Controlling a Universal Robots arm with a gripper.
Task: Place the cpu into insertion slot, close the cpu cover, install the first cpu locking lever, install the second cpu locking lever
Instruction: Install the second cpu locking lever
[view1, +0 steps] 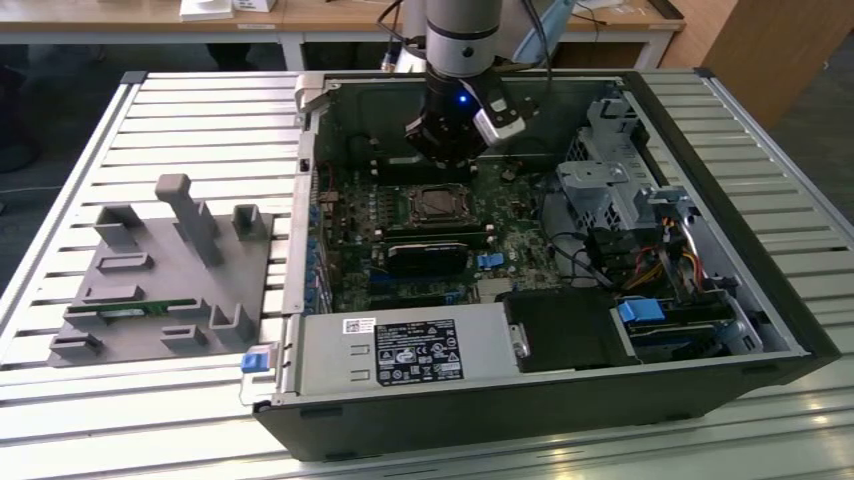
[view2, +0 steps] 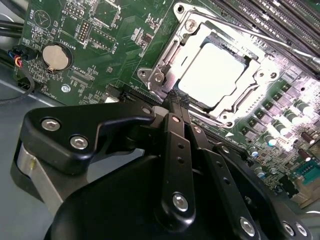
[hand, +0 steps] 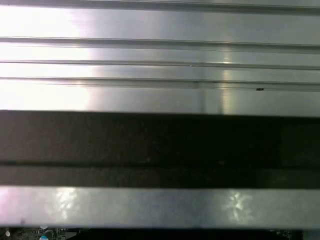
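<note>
The cpu (view2: 216, 75) lies flat in the insertion slot (view2: 176, 52), its pale metal top glaring under the light in the second wrist view. Around it we see the cpu cover (view2: 252, 85) lying down over the chip, the top showing through the cover's square window. In the exterior view the insertion slot (view1: 437, 205) sits on the green motherboard (view1: 527, 255) toward the far side of the open computer case (view1: 747, 300), with dark memory slots (view2: 280, 22) running just beside the socket frame.

The hand (view2: 176, 100) hangs just over the edge of the socket frame; its two black fingers (view2: 174, 122) are pressed together with nothing between them, and we cannot tell whether the tips touch the frame. In the exterior view the hand (view1: 447, 160) stands on the far side of the socket, inside the case walls, with open board to the exterior view's right.

A coin cell battery (view2: 55, 56) sits well apart on the board. The case rests on a slatted metal desk (view1: 200, 120), where a grey fixture block (view1: 167, 280) stands to the exterior view's left.
</note>
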